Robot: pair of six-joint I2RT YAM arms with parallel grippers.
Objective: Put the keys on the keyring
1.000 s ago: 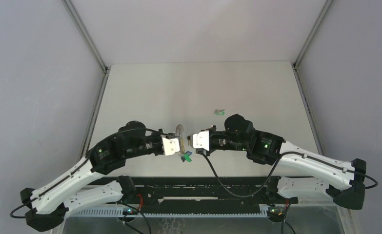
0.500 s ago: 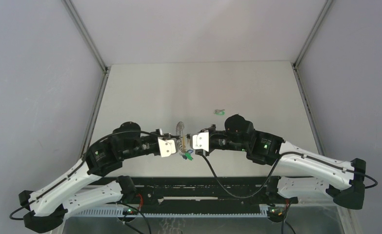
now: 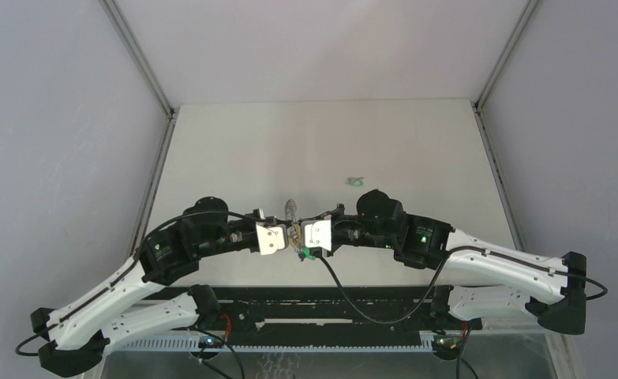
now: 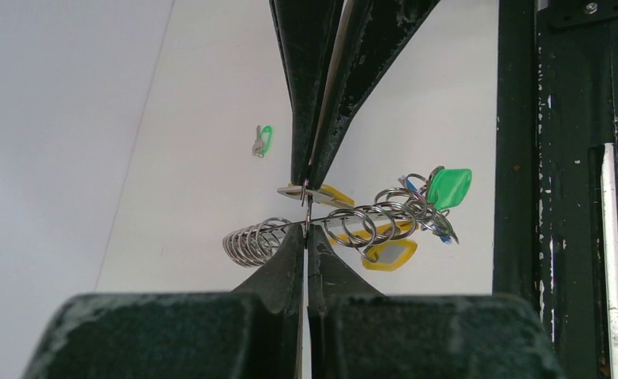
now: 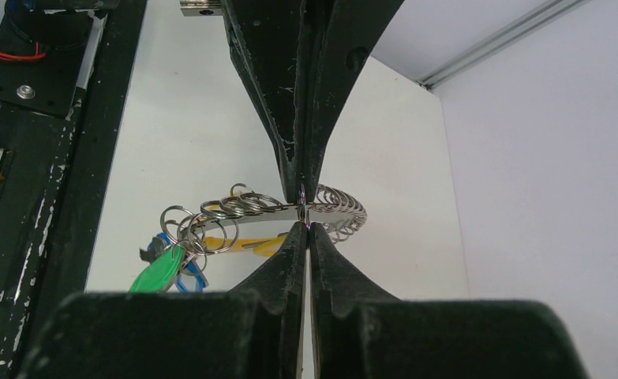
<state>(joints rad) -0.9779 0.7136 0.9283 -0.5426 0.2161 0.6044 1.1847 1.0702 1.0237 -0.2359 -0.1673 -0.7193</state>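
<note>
**Both pincers pinch the keyring**

The right pincer (image 5: pixel 305 207) has slid a little to the left since a moment ago. Now it sits just beside the left pincer (image 4: pixel 307 207). Each pincer is squeezed tight on a thin wire of the keyring (image 3: pixel 295 230). They hold it over the near middle of the bench (image 3: pixel 234 158).

The keyring's long side runs from far to near. Its far end is a springy coil of shiny silver loops, and a smooth yellow band lies along it. The keys (image 4: pixel 449 186) hang at the near end, one with a flat green plastic head and one blue. Another green key (image 3: pixel 356 181) lies alone on the bench, farther off to the right.
</note>
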